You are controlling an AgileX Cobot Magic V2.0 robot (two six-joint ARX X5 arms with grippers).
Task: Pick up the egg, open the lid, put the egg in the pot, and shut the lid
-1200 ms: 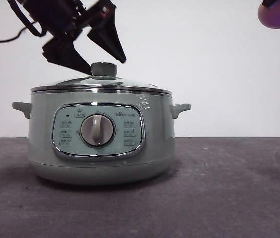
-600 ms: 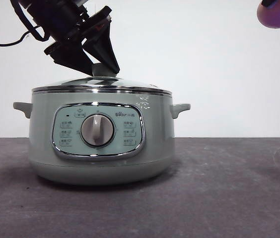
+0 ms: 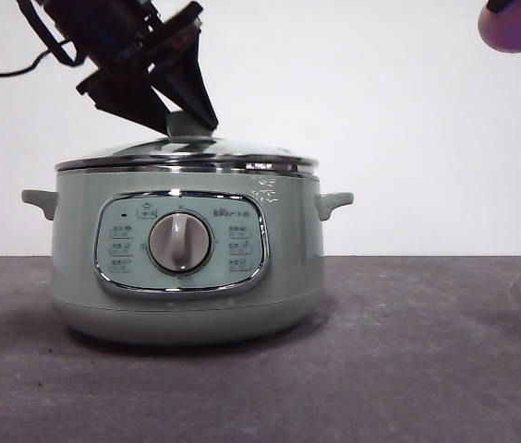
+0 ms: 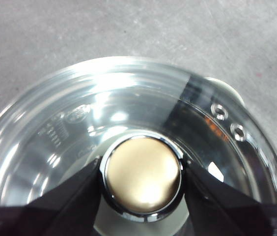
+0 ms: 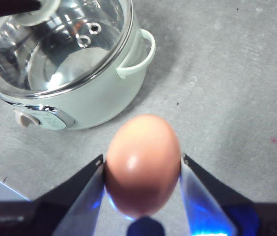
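Observation:
The sage-green pot (image 3: pixel 187 268) stands on the table with the glass lid (image 3: pixel 187 155) on it. My left gripper (image 3: pixel 182 120) comes down from the upper left and is shut on the lid's round knob (image 4: pixel 142 177); in the left wrist view its jaws press both sides of the knob. My right gripper (image 5: pixel 142 169) is shut on the reddish-brown egg (image 5: pixel 142 164) and holds it high above the table, to the right of the pot (image 5: pixel 79 98). In the front view the egg (image 3: pixel 517 26) shows at the top right corner.
The pot's chrome-framed panel with the grey dial (image 3: pixel 180 243) faces the front camera. Two small side handles (image 3: pixel 334 203) stick out. The dark grey table (image 3: pixel 427 351) stretches to the right of the pot.
My left gripper came down around the lid's knob and closed on it. The lid and pot have shifted slightly. The right gripper with the egg has not moved.

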